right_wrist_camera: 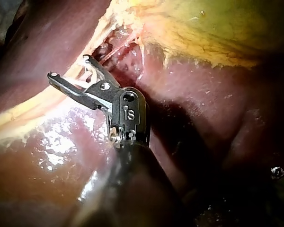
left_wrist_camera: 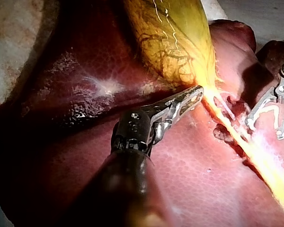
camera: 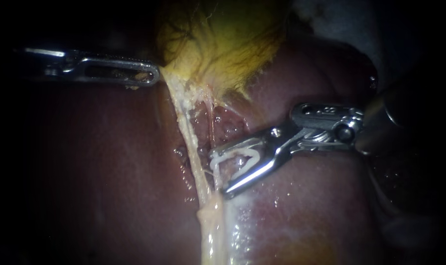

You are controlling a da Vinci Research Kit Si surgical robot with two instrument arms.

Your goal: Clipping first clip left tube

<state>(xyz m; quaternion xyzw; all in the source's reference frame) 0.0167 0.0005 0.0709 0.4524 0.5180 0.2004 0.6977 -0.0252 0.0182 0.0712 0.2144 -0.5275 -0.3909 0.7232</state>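
White clip (camera: pixel 240 157) sits loaded in my right tool (camera: pixel 221 173), jaws spread and cradling it | left tube (camera: pixel 189 147) runs from gallbladder (camera: pixel 218 44) down over liver (camera: pixel 110 172), crosswise just beyond the jaw tips, not yet inside | left tool (camera: pixel 152 76) clenched on gallbladder edge, farther off

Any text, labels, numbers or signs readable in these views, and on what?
Right instrument: one small stamped mark on its wrist, an instrument marking, not read off here.
Left instrument, clip, liver, gallbladder: no text shows.
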